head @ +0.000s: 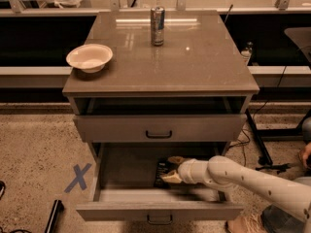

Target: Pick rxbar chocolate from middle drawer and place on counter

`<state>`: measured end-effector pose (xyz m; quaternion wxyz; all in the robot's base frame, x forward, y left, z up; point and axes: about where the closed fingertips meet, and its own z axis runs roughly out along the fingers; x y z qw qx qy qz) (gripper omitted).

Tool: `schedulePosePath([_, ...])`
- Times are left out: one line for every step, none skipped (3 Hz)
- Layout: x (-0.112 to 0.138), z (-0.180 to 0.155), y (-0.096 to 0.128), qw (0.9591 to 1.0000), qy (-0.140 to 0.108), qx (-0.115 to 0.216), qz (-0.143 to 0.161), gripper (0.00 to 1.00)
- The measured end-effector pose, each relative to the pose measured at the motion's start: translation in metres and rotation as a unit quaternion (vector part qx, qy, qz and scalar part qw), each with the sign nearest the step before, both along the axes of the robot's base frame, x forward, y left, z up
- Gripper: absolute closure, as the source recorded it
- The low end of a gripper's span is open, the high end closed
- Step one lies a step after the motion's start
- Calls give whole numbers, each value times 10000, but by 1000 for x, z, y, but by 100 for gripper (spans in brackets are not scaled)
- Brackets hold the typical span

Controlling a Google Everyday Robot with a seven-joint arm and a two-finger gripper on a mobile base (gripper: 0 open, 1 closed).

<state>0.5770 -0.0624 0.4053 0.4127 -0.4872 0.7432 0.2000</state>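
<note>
One glossy grey-brown stone-like worktop carries one silver drink can and one pale round bowl. Two grey drawers with dark bar handles stand open: one upper drawer and one deep lower drawer. Inside the lower one are one black-wrapped flat bar and one pale claw, at the bar's right side. One blue tape cross marks the floor.

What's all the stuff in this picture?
counter: one, glossy grey-brown, over both drawers
bowl: one, cream, counter's front left
can: one, silver, counter's back middle
upper drawer: one, grey, slightly open under the counter
middle drawer: one, grey, lowest, pulled wide open
rxbar chocolate: one, black, inside the middle drawer
tape cross: one, blue, on the floor, left of the middle drawer
arm: one, white, reaching in from the right
end effector: one, tan-tipped, inside the middle drawer by the rxbar chocolate
</note>
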Motion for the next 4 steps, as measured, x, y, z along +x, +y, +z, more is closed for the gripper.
schedulePosePath([3,-10,-6,10000,48,-1,-51,0])
schedulePosePath([6,-21,-6,9999,140,-27,-3,0])
schedulePosePath([7,-32,-4,9997,230,-63,79,0])
schedulePosePath([8,-41,1,9992,316,-114,198,15])
